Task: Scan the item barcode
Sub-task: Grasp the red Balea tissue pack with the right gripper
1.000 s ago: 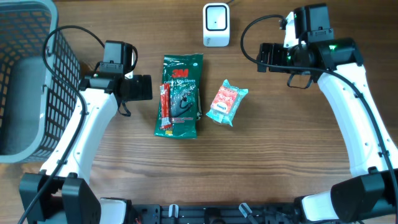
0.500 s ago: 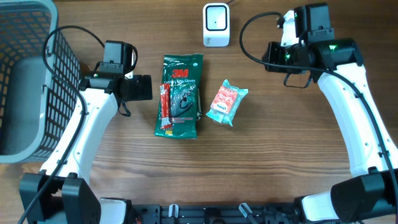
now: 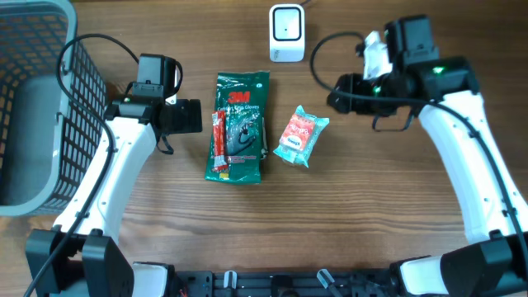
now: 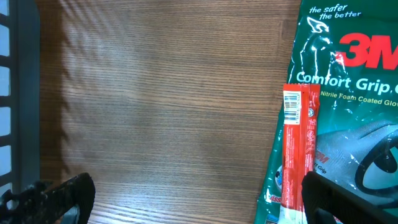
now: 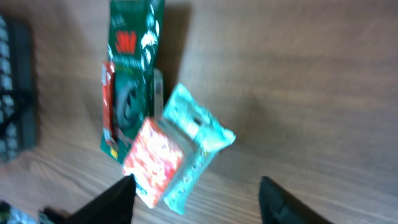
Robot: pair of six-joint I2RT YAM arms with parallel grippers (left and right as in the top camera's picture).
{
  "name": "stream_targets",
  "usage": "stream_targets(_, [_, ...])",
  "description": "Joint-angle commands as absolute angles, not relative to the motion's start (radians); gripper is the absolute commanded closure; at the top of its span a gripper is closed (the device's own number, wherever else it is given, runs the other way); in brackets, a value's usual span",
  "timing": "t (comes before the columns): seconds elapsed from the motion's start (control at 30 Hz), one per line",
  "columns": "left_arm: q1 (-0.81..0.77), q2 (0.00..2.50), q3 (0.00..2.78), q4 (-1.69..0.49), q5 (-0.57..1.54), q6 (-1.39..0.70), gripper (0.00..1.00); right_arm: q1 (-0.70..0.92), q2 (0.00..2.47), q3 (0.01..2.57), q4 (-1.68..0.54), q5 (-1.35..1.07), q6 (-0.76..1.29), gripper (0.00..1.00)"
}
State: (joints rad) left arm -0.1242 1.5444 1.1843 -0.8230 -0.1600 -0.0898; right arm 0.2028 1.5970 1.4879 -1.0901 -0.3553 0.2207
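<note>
Three items lie mid-table: a green 3M glove pack (image 3: 241, 125), a thin red stick pack (image 3: 219, 142) resting on its left edge, and a teal-and-red packet (image 3: 301, 136) to the right. The white scanner (image 3: 286, 33) stands at the back. My left gripper (image 3: 195, 116) is open just left of the glove pack (image 4: 348, 87); the stick pack (image 4: 298, 149) shows its barcode. My right gripper (image 3: 337, 96) is open, up and to the right of the teal-and-red packet. In the blurred right wrist view, that packet (image 5: 177, 155) lies beneath the spread right gripper (image 5: 196, 205), which holds nothing.
A grey wire basket (image 3: 33, 107) fills the far left, its wall (image 4: 18, 93) close beside my left arm. Bare wood spans the table front. The right arm's cable loops above the right gripper near the scanner.
My right gripper has swung left and toward the teal-and-red packet, its jaws narrowing and then spreading again. The left arm and the items have not moved.
</note>
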Motion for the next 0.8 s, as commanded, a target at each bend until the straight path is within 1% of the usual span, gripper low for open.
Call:
stream_targets(0.0, [-0.12, 1.539, 1.177, -0.824, -0.166, -0.083, 0.0, 0.216, 1.582, 1.413, -1.074, -0.361, 0.261, 0.34])
stream_targets(0.03, [-0.12, 1.539, 1.177, -0.824, -0.166, -0.083, 0.0, 0.216, 1.582, 1.399, -1.066, -0.361, 0.275, 0.36])
stream_targets(0.13, [-0.12, 1.539, 1.177, -0.824, -0.166, -0.083, 0.0, 0.226, 1.582, 1.365, -1.039, -0.366, 0.292, 0.52])
stream_targets(0.2, [-0.12, 1.539, 1.177, -0.824, -0.166, -0.083, 0.0, 0.245, 1.582, 1.336, -1.01, -0.396, 0.292, 0.59])
stream_targets(0.53, [-0.12, 1.539, 1.177, -0.824, -0.166, -0.083, 0.0, 0.35, 1.582, 1.205, -0.866, -0.42, 0.421, 0.61])
stream_targets(0.77, [-0.12, 1.539, 1.177, -0.824, -0.166, -0.083, 0.0, 0.377, 1.582, 1.2, -0.804, -0.419, 0.474, 0.61])
